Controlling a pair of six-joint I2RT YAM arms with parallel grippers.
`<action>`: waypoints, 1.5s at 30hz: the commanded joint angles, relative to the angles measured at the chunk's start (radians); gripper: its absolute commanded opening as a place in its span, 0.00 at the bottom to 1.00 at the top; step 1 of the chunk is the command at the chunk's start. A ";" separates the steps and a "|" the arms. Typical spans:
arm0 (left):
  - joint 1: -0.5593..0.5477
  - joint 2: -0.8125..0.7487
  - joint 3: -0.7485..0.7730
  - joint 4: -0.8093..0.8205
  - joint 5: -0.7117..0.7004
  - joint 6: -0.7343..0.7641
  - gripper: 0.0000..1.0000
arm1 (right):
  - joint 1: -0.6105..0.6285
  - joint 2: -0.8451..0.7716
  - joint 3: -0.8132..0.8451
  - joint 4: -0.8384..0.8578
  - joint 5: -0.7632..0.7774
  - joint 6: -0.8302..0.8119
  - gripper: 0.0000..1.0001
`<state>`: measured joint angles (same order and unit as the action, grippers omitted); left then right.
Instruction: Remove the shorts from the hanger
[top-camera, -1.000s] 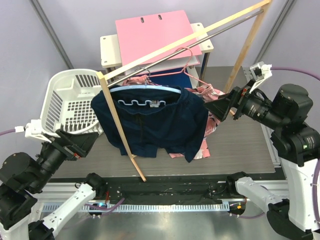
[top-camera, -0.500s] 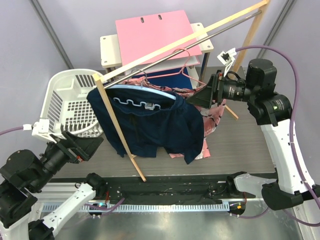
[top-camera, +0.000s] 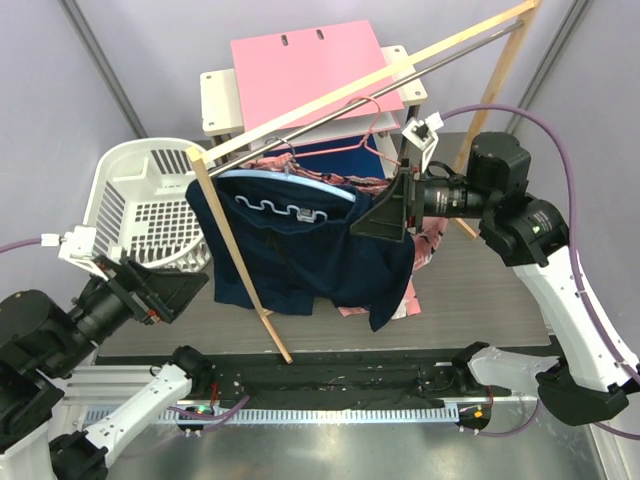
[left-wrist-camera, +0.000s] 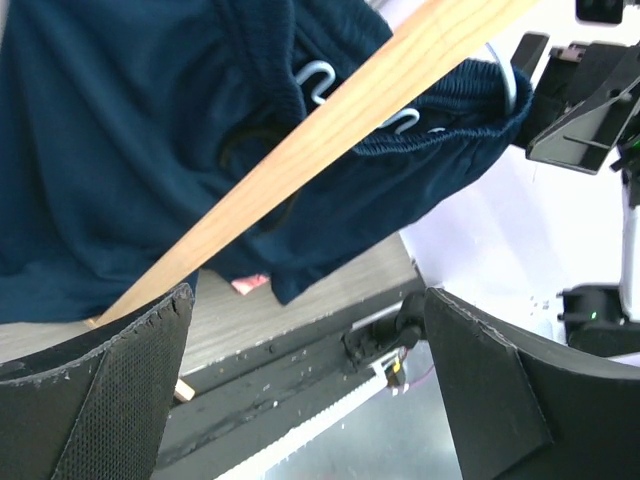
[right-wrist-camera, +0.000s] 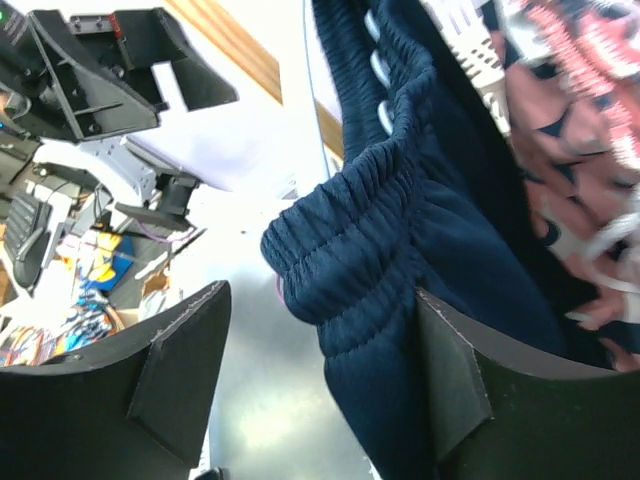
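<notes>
The plain navy shorts (top-camera: 320, 250) hang by their elastic waistband from a pale blue hanger (top-camera: 290, 182), which is hooked on the metal rail (top-camera: 330, 108) of a wooden rack (top-camera: 235, 255) standing on the grey surface (top-camera: 490, 290). The legs of the shorts drape down toward the near edge. Directly behind them hang the salmon pink printed shorts (top-camera: 428, 238), showing past the navy pair's right side and below its hem. The right tool (top-camera: 378, 210) is at the right end of the navy waistband. In the right wrist view its jaws stand apart with the gathered corner of the waistband between them; the cloth lies against one finger (right-wrist-camera: 450, 390), while a gap shows at the other, so nothing is clamped. The left tool (top-camera: 178, 295) hovers high at the left, just beside the white laundry basket (top-camera: 130, 200), apart from the shorts, with its jaws wide and nothing between them.
</notes>
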<state>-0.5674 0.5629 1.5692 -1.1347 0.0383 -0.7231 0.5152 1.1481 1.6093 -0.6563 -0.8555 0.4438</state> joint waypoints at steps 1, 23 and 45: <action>-0.002 0.063 0.009 0.004 0.074 0.051 0.95 | 0.084 0.005 -0.020 0.075 0.132 0.018 0.72; -0.002 0.061 -0.001 0.079 -0.106 0.027 0.95 | 0.172 -0.094 -0.221 0.311 0.474 -0.062 0.01; -0.002 0.071 -0.058 0.204 0.005 -0.058 0.94 | 0.174 -0.131 -0.452 0.848 0.365 -0.077 0.01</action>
<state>-0.5674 0.6231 1.5349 -1.0008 0.0048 -0.7570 0.6918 1.0252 1.1809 -0.0326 -0.4961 0.3717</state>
